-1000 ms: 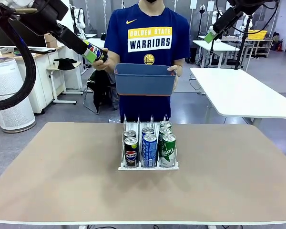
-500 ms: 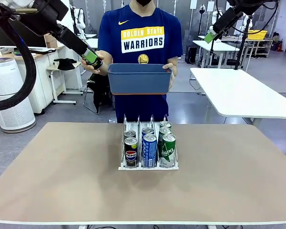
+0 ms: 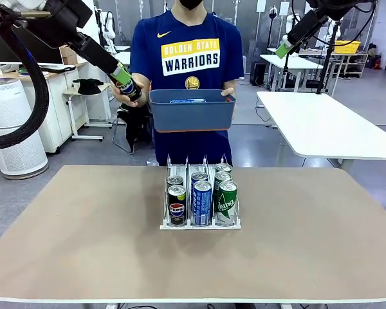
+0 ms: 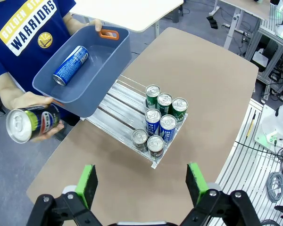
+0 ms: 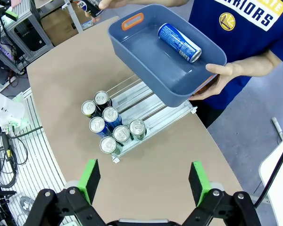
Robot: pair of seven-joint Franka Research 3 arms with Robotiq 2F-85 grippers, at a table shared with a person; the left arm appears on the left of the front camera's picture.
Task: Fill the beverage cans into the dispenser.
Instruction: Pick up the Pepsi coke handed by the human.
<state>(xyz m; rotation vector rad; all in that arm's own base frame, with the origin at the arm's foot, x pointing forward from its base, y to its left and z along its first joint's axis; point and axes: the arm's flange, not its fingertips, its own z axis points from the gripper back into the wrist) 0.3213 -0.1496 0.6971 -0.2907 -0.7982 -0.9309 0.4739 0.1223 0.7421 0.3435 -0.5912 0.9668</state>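
Nine beverage cans [image 4: 153, 115] are in sight: three black Pepsi ones, three blue and three green. Seven stand in the one dispenser [image 4: 114, 101], two black, two blue and three green across its three lanes. One blue can [image 4: 70, 65] lies in the single blue-grey tub [image 4: 112, 60], and one black can [image 4: 30, 123] is held in one hand [image 4: 32, 101] of the person.
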